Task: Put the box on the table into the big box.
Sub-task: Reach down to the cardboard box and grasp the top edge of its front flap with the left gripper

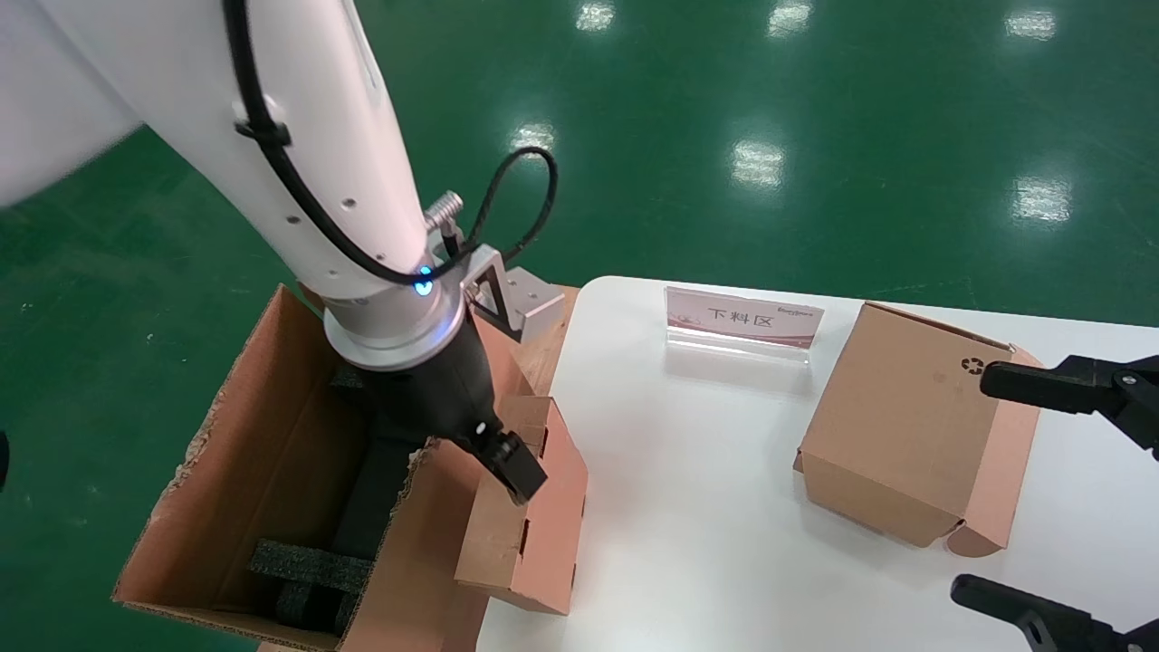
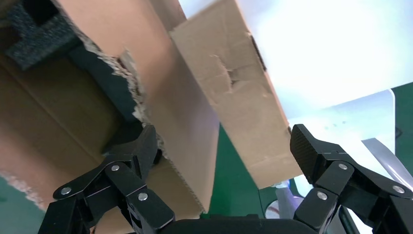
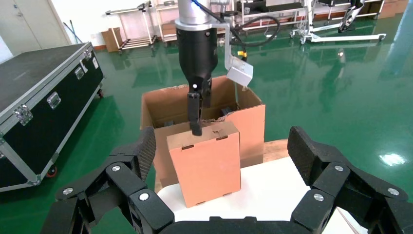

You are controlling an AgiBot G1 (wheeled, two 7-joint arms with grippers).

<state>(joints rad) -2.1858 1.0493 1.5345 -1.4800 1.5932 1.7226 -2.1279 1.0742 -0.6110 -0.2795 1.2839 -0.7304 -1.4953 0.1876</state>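
The small plain box (image 1: 534, 534) stands tilted at the left edge of the white table (image 1: 706, 507), leaning against the wall of the big box (image 1: 272, 398), which stands beside the table with black foam (image 1: 308, 561) inside. My left gripper (image 1: 471, 453) is open at the small box's top; one finger (image 1: 518, 473) hovers above its table-facing edge, the other is inside the big box. The left wrist view shows the jaws (image 2: 224, 141) straddling the torn wall (image 2: 180, 97) and the small box (image 2: 238, 87). My right gripper (image 1: 978, 484) is open at the table's right.
A cardboard box with a recycling symbol (image 1: 914, 435) sits on the table beside my right gripper. A small sign stand (image 1: 742, 317) is at the table's far edge. The right wrist view shows a black flight case (image 3: 44, 92) on the green floor.
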